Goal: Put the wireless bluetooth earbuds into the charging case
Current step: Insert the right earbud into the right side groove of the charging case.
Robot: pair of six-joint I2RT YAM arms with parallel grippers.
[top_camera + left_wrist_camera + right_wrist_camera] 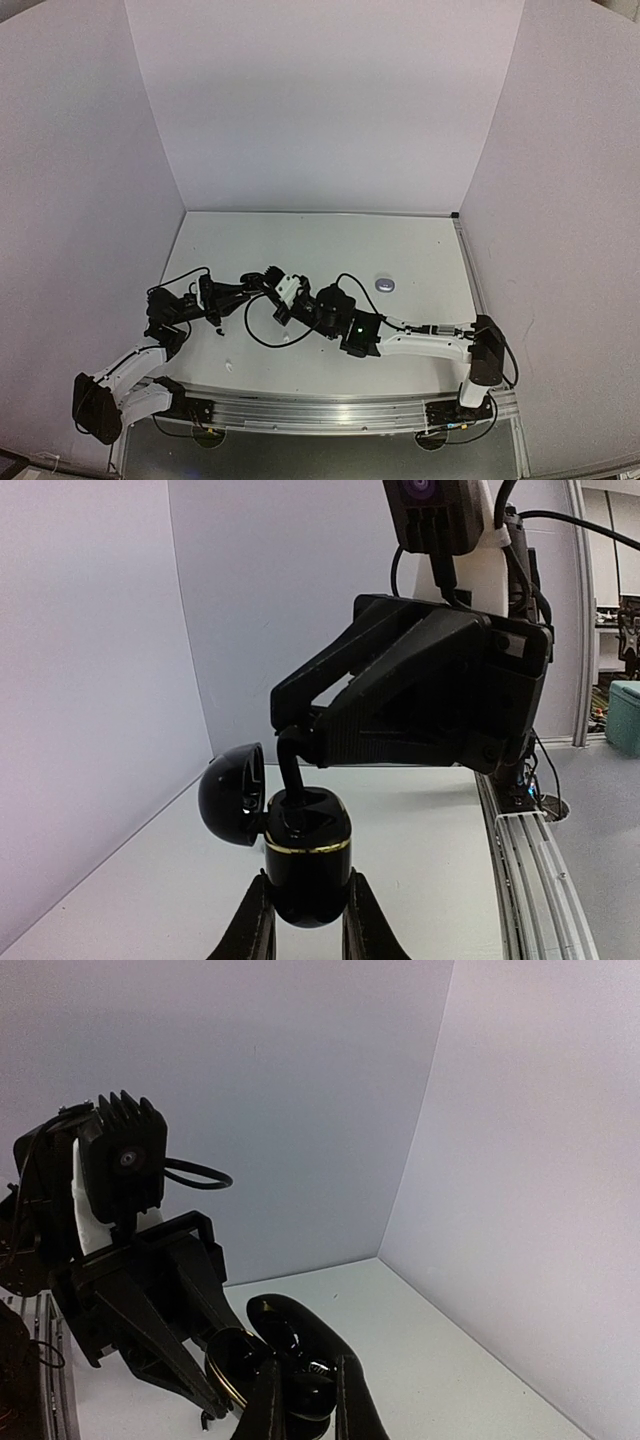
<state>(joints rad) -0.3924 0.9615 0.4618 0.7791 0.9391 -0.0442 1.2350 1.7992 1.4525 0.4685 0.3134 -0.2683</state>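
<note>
My left gripper (307,888) is shut on an upright black charging case (307,855) with a gold band. Its lid (232,792) hangs open to the left. My right gripper (308,1368) is shut on a shiny black earbud (311,1397) and is right at the case's open top. In the left wrist view its fingertips (291,772) are above the case and the bud shows between them, reaching down into the open top. The right wrist view shows the open lid (290,1328) and the gold rim (222,1372). In the top view both grippers meet at mid-table (285,303).
A silvery grey pebble-like case (384,284) lies on the white table to the right of the grippers. A tiny white bud (229,365) lies near the front edge by the left arm. White walls close in three sides. The aluminium rail (330,410) runs along the front.
</note>
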